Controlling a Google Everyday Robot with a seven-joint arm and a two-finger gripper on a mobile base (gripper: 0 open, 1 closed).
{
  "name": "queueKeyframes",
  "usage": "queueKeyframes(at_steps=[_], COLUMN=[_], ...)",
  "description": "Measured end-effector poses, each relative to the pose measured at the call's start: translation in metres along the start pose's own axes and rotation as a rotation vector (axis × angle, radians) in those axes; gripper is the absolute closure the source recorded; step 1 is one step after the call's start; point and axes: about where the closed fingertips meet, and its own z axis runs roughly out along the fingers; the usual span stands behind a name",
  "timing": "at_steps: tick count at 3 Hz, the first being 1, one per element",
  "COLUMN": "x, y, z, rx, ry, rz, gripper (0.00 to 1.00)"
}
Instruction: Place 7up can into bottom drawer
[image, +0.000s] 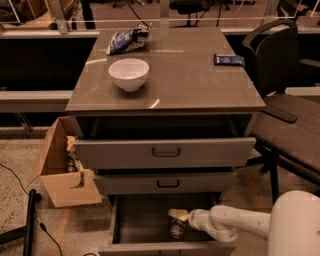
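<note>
The bottom drawer (137, 220) of the grey cabinet is pulled out, and its dark inside shows. My gripper (176, 215) reaches into it from the right on a white arm (235, 223), low over the drawer's middle. The 7up can (176, 229), a small dim cylinder with a silvery rim, is inside the drawer right under the gripper's tip. I cannot tell whether the can rests on the drawer floor or hangs from the gripper.
The two upper drawers (165, 151) are partly open above my arm. A white bowl (129, 73), a blue-and-white snack bag (127, 40) and a dark blue packet (229, 59) lie on the cabinet top. A cardboard box (62, 170) stands at the left and a black chair (285, 100) at the right.
</note>
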Motion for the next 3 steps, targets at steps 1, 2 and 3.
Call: queueKeyframes(at_steps=[1, 2, 3], x=[-0.019, -0.034, -0.038], y=[0.009, 0.009, 0.013], z=[-0.057, -0.130, -0.150], rx=[0.022, 0.082, 0.096], ry=[-0.084, -0.171, -0.185], rz=[0.001, 0.008, -0.016], gripper=[0.21, 0.44, 0.45])
